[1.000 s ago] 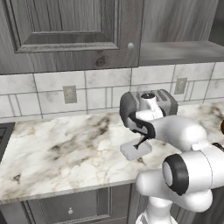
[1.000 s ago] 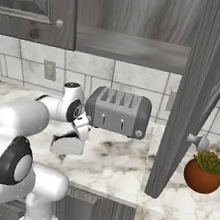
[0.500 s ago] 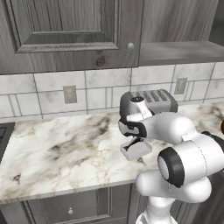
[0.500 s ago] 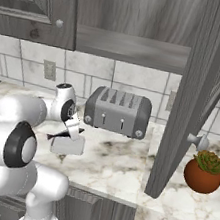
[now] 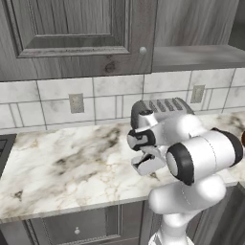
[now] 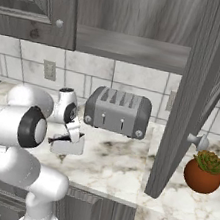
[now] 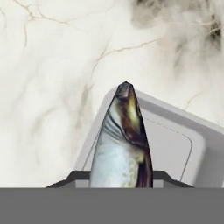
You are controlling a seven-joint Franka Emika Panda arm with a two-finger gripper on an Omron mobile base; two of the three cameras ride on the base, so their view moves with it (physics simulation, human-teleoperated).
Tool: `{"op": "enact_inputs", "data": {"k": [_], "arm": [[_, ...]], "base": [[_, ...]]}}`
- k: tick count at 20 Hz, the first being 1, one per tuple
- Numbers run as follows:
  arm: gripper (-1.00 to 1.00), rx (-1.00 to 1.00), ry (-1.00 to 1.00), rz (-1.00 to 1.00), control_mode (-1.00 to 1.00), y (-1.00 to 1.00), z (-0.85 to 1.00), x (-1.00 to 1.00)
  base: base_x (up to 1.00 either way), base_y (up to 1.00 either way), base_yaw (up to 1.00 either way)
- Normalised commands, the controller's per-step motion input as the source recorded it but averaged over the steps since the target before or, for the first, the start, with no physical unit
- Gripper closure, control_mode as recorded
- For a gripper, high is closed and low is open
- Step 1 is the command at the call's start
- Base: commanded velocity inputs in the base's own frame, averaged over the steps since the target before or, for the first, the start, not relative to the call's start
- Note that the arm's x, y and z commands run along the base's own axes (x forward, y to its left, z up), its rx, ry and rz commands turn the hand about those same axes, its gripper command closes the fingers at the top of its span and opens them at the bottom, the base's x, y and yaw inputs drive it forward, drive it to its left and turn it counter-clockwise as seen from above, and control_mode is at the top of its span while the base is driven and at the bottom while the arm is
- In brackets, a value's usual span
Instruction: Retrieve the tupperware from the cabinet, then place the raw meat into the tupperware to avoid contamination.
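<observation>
Change since before: the arm has folded back toward the left along the bench, and the gripper (image 6: 71,135) still hangs over the tupperware (image 6: 67,147), which has not moved.
Raw meat, direction: in the hand view the raw meat (image 7: 124,142) stands with its long axis straight along the gripper, its pointed end away from the camera, toward the far edge of the tupperware (image 7: 175,144).
Raw meat, place: it sits between the two finger tips, so it is above the box and not lying in it; the silver belly is on the left, the dark back on the right in this view.
Gripper: closed on the raw meat, the jaws only a little apart, one on each side of the thick end.
Tupperware: on the marble bench (image 5: 57,167), near the front edge, just under the gripper (image 5: 143,155); in the left base view the tupperware (image 5: 148,165) is partly hidden by the arm.
Toaster: the grey toaster (image 6: 118,111) stands behind, against the tiled wall.
Cabinet: the cabinet door (image 6: 196,91) at the right stands open, with a small potted plant (image 6: 204,171) beside it.
</observation>
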Motion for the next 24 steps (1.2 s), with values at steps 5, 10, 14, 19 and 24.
{"op": "enact_inputs", "data": {"k": [5,10,14,19,24], "arm": [[1.00,0.00,0.13,-0.02,-1.00,0.20,-0.24,0.04],[1.00,0.00,0.09,-0.04,-1.00,0.16,-0.18,0.00],[-1.00,0.00,0.01,-0.07,-1.00,0.05,-0.18,-0.11],[-1.00,0.00,0.00,-0.07,-1.00,0.00,-0.07,-0.35],[-1.00,0.00,0.00,-0.04,-1.00,0.00,0.00,-0.38]], "base": [[0.00,0.00,0.00],[0.00,0.00,0.00],[0.00,0.00,0.00],[0.00,0.00,0.00],[0.00,0.00,0.00]]}}
